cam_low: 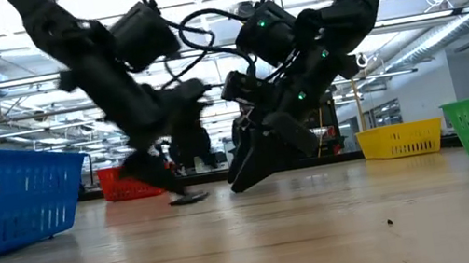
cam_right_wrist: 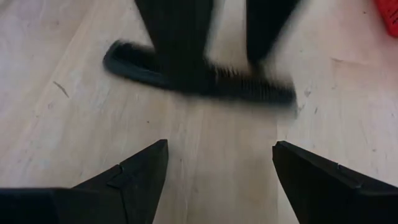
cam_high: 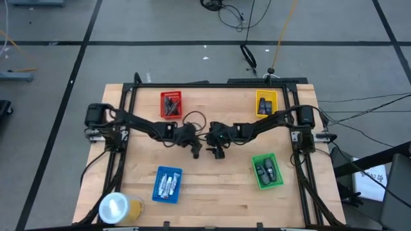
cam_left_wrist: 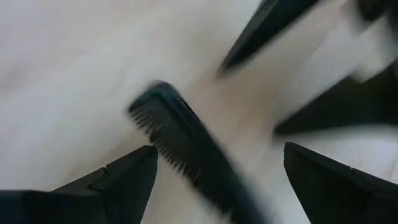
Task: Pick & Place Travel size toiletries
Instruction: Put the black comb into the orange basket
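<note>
A black comb (cam_left_wrist: 180, 134) lies flat on the wooden table near its middle; it also shows in the right wrist view (cam_right_wrist: 130, 62) and the low view (cam_low: 190, 196). My left gripper (cam_left_wrist: 217, 155) is open and low over the comb, one finger on each side of its middle. My right gripper (cam_right_wrist: 221, 146) is open and empty, close beside it toward the table's right edge (cam_high: 217, 150), its fingers slanting down at the comb. Both fingertips are near the tabletop in the low view. My left gripper's open fingers (cam_right_wrist: 180, 37) stand astride the comb's middle, coming from above and lying across it. The comb rests flat on the table. I cannot tell whether the fingers touch it.
A red tray (cam_high: 171, 104) with dark sticks stands at the far left and a yellow tray (cam_high: 266, 102) at the far right. A green tray (cam_high: 267, 171) with dark pieces is near right, and a blue tray (cam_high: 167, 185) with white tubes near left. A yellowish roll (cam_high: 119, 208) is at the near left corner.
</note>
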